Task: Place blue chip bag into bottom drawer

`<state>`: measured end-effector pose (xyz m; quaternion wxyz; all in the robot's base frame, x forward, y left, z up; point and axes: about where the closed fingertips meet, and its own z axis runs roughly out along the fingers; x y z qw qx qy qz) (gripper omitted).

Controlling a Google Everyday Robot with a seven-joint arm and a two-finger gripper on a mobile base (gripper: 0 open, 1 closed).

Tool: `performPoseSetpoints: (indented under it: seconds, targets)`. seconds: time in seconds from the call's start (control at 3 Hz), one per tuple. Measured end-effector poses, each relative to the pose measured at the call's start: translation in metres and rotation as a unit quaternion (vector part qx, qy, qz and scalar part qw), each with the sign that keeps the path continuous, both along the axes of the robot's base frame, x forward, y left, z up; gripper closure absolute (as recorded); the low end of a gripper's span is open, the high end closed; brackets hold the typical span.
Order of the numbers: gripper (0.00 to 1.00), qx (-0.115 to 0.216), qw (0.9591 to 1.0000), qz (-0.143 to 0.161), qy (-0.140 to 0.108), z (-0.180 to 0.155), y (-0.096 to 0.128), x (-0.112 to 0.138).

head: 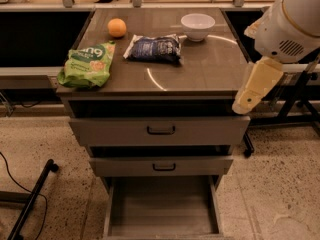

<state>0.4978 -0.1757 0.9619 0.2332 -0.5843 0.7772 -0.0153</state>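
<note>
Camera view. Big white round arm (290,29) in the upper right of the frame, bent down over the right edge of the cabinet. Pale yellow gripper (257,86) hanging from it, tilted down and to the left, just beside the right front corner of the brown top (210,69). Up in the air, touching nothing. Can't tell if the gripper is spread apart or pressed together.

Blue chip bag (152,48) lying flat near the middle of the top, a bit toward the back, well apart from the gripper. White bowl (198,26) just behind it to the right, only plain white showing inside. Orange (117,27) behind the bag to the left. Green bag (87,64) at the left edge, hanging a little over the side.

Three grey drawers below. Top drawer (160,130) and middle drawer (161,166), each with a black handle, pulled out only a little. Bottom drawer (162,209) at the bottom of the frame, pulled far out, only its flat grey floor showing. Black bar (30,204) and a thin cord on the speckled floor at lower left.
</note>
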Motion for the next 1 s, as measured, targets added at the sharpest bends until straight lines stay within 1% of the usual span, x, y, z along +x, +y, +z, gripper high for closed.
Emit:
performPoseSetpoints:
  seconds: [0.33,0.67,1.0]
  targets:
    - [0.00,0.018,0.9997,0.006,-0.016,-0.002,0.018,0.043]
    - [0.00,0.044,0.9987,-0.002,-0.025,-0.005,0.033,0.076]
    - [0.00,0.071,0.9970,-0.010,-0.030,-0.013,0.052,0.104]
